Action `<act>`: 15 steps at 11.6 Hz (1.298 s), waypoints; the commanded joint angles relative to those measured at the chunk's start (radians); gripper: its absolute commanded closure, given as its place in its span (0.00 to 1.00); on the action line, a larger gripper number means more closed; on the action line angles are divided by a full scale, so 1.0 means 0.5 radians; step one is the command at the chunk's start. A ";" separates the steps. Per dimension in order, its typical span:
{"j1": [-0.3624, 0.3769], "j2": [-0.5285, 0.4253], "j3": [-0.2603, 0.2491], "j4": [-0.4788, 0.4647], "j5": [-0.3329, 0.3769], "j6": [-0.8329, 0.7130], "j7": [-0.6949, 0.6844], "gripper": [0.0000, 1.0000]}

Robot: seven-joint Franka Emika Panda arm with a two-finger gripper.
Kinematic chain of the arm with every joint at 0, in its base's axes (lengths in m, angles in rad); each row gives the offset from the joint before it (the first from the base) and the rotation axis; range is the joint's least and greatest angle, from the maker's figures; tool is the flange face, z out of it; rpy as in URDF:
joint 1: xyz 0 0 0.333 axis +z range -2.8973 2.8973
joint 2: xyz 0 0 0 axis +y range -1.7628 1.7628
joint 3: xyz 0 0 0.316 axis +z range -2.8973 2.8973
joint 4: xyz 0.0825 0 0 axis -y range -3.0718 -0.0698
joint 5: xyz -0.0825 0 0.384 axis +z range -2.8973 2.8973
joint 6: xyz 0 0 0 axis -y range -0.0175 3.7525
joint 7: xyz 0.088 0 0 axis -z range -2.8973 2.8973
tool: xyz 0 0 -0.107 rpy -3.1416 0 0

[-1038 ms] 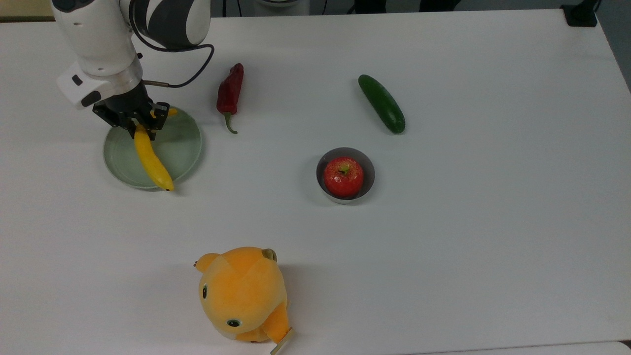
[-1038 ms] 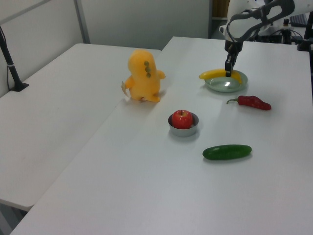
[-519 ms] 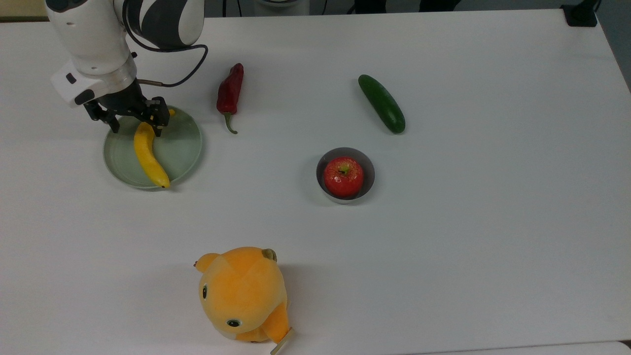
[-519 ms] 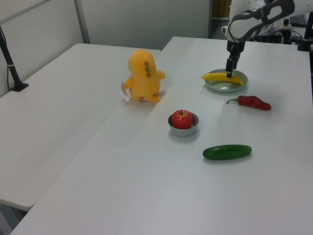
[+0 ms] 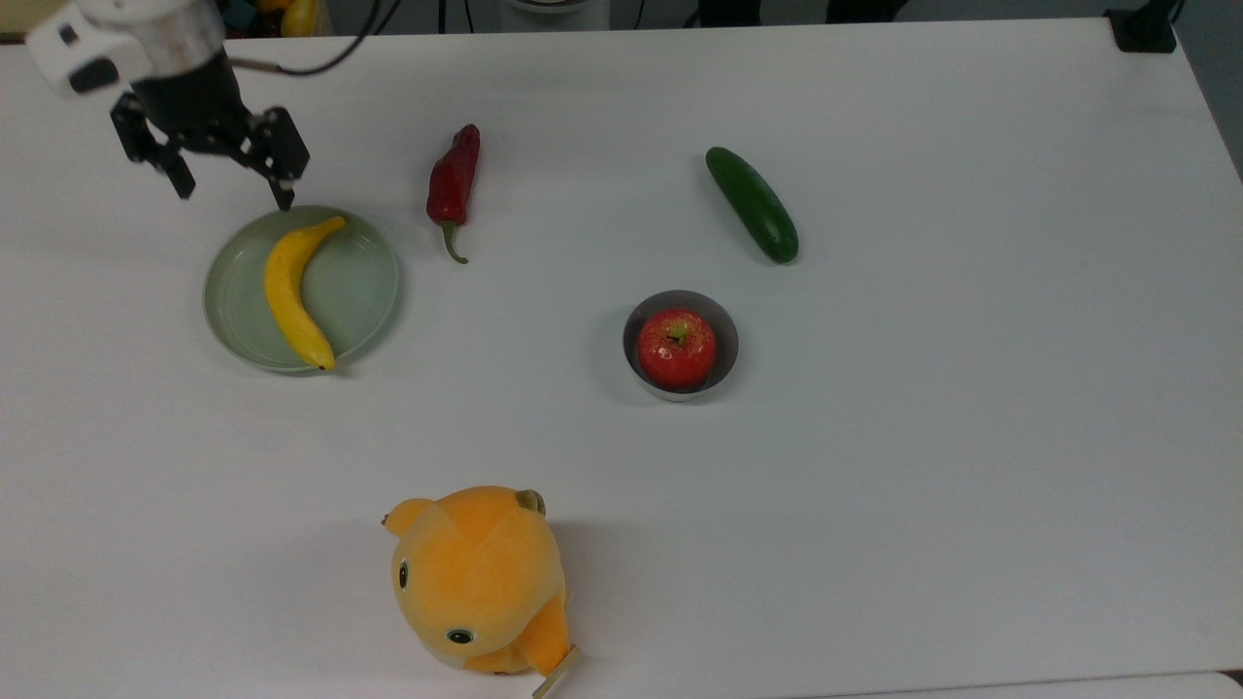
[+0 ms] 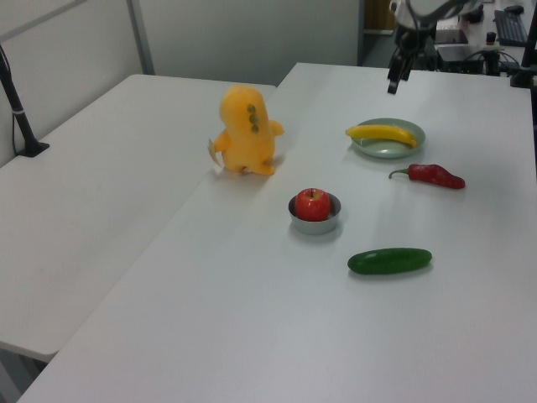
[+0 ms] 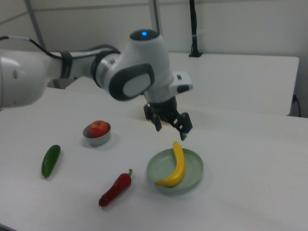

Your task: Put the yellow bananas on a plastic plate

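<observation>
Banana [image 5: 289, 291]: lying free inside the pale green plate [image 5: 364, 291], released since half a second ago, when the jaws straddled its stem end; curved body running from about 1 o'clock to 5 o'clock in the top view, dark tip just over the rim at 5 o'clock.

Plate: sitting flat on the white table [image 5: 874, 485], unmoved by the release.

Jaws [image 5: 231, 184]: spread wide and empty, lifted off the fruit and pulled back toward 11 o'clock of the plate in the top view; well above the table in the left view [image 6: 394, 77] and hanging above the plate's far rim in the right view [image 7: 169, 129].

Change: grip let go, arm raised clear, banana settled slightly inward from its tilted hold of a second ago.

Meaning for the task: placement judged done, with only the retreat of the arm remaining.

Risk: overhanging tip judged minor, most of the fruit's length resting within the rim.

Bystanders: red chilli [image 5: 453, 186] at 2 o'clock of the plate in the top view, dark green cucumber [image 5: 752, 204] farther toward 3 o'clock, red apple [image 5: 677, 348] in a small grey bowl [image 5: 726, 330] mid-table, orange plush toy [image 5: 481, 578] near the 6 o'clock edge; all untouched.
</observation>
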 commanded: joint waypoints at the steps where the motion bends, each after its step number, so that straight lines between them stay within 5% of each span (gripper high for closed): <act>1: -0.028 -0.268 0.050 0.112 0.011 -0.383 0.282 0.00; 4: -0.040 -0.455 0.212 0.256 0.007 -0.730 0.616 0.00; 9: -0.028 -0.597 0.709 0.263 -0.029 -0.918 1.070 0.00; 12: -0.013 -0.597 0.972 0.239 -0.127 -0.903 1.157 0.00; 13: -0.010 -0.591 1.061 0.193 -0.255 -0.897 1.157 0.00; 15: -0.013 -0.584 1.084 0.153 -0.327 -0.897 1.120 0.00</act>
